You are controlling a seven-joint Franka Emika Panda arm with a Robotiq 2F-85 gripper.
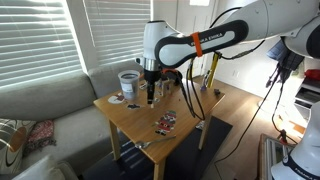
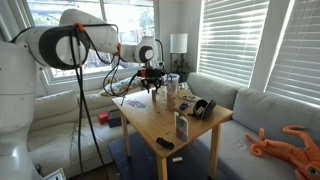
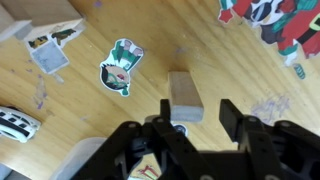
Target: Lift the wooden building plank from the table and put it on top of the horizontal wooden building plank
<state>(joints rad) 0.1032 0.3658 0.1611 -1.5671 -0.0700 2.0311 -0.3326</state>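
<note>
In the wrist view a short light wooden plank [image 3: 185, 92] stands upright on the wooden table [image 3: 90, 115]. My gripper [image 3: 198, 105] is open just above it; the plank's near end sits between the fingers, close to the left one. Nothing is held. A larger wooden block [image 3: 45, 12] shows at the top left edge; I cannot tell if it is the horizontal plank. In both exterior views the gripper [image 1: 150, 97] [image 2: 152, 90] hangs low over the far part of the table; I cannot make out for sure where the plank is in the second.
A cartoon sticker [image 3: 120, 66] and a small grey piece [image 3: 50, 55] lie left of the plank. A cup [image 1: 128, 80], black headphones [image 2: 203, 108] and a small upright box [image 2: 181, 125] stand on the table. A sofa [image 1: 40, 105] borders it.
</note>
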